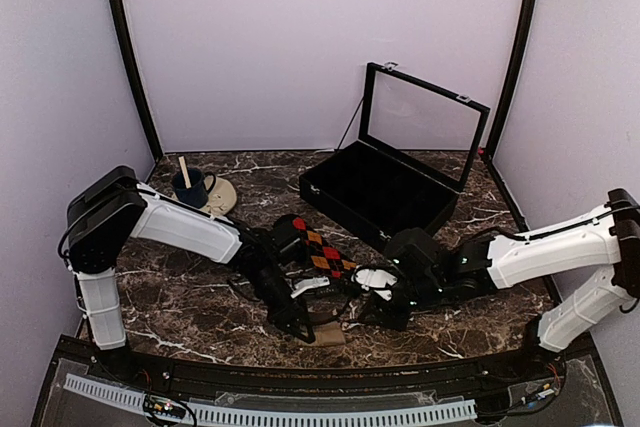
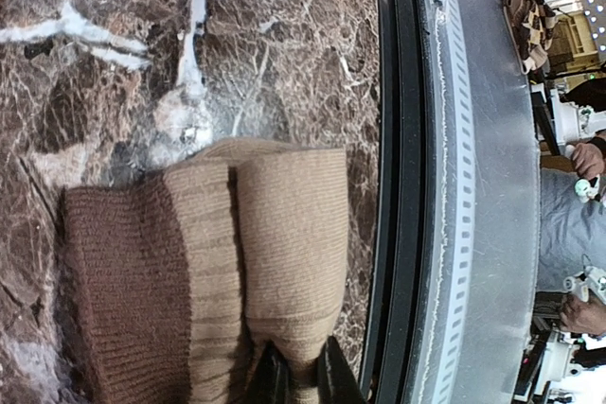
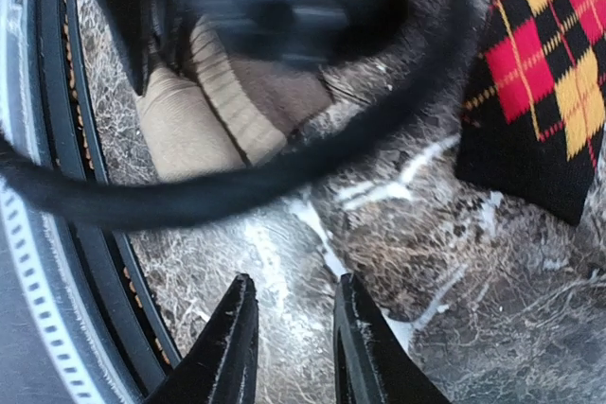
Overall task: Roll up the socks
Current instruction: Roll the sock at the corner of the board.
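Socks: both lie on the marble-patterned table (image 1: 190, 292), centre-near, between the two arms.

Tan sock (image 2: 237, 253): ribbed, folded over on itself into a thick double layer. The darker brown part is on one side and the lighter tan part on the other. It sits close to the table's near edge, just beside the black rail (image 2: 398, 234) that runs along it.

Left gripper (image 2: 301, 377): jaws nearly closed, pinching the tan sock's edge. Fabric shows between the fingertips in the left wrist view. In the top view the arm reaches from the left down to this sock.

Argyle sock (image 3: 540, 63): black with red and orange-yellow diamonds, lying flat on the table, farther from the edge than the tan sock and apart from it. The top view shows it just beyond the left arm's wrist.

Right gripper (image 3: 294, 300): jaws narrowly apart with only bare marble between them, holding nothing. It sits low over the table, between the two socks in its own view. A blurred black cable (image 3: 284, 172) crosses that view in front of the tan sock.

Other items: black display case (image 1: 375, 192), far right of centre, with its glass lid (image 1: 425, 127) standing open. Dark blue mug (image 1: 190, 188), far left, with a wooden stick (image 1: 185, 169) in it, next to a pale round saucer (image 1: 222, 197).
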Robot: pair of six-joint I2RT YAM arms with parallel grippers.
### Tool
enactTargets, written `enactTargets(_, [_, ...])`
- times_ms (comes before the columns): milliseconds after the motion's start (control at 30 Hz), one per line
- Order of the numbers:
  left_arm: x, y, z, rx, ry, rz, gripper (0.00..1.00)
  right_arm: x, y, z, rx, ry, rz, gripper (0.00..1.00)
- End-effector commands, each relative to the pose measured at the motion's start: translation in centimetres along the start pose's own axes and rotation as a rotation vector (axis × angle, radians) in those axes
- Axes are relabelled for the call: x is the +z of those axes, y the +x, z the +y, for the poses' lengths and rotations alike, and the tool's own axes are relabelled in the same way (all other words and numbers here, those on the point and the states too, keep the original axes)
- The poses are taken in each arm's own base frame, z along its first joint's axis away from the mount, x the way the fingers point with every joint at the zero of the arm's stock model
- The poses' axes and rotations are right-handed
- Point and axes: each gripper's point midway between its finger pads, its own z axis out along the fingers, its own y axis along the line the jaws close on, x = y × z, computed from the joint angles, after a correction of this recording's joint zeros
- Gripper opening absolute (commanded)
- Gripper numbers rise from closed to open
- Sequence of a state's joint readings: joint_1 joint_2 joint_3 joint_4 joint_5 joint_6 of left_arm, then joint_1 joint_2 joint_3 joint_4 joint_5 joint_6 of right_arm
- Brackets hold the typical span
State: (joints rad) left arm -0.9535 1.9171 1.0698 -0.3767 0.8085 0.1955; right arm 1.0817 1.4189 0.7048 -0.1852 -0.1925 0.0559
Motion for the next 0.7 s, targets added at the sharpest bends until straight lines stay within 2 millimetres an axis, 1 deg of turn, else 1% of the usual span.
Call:
enactTargets(0, [0.0,0.6,-0.4,-0.065,0.058,0.030,0.00,0.4,-1.2,0.3,-0.125,0.108,-0.027,0.27])
enactTargets(133, [0.0,0.9,-0.2,-0.082,0.072,0.036,0.00,1.3,-1.6,2.4,-0.224,0.110,-0.008,0.28])
enactTargets(367, [-0.1,1.3,-0.1,-0.088,0.088,0.036,0.00,2.9,-2.2,5.1,-0.370,0.116,0.019,0.33])
enactTargets(433, [-0.2,1.4,0.0,-0.091,0.092,0.039,0.00,3.3,-2.5,5.6,-0.404,0.118,0.022,0.33])
enactTargets(467, [-0.2,1.5,0.0,-0.090,0.095,0.041,0.00,4.0,-2.1,5.7,-0.419,0.118,0.045,0.33])
enactTargets(533, [-0.2,1.5,0.1,-0.089,0.097,0.043,0.00,4.6,-2.1,6.0,-0.442,0.113,0.059,0.34])
enactTargets(667, [-0.3,1.5,0.0,-0.084,0.108,0.041,0.00,5.4,-2.2,6.1,-0.474,0.116,0.075,0.34])
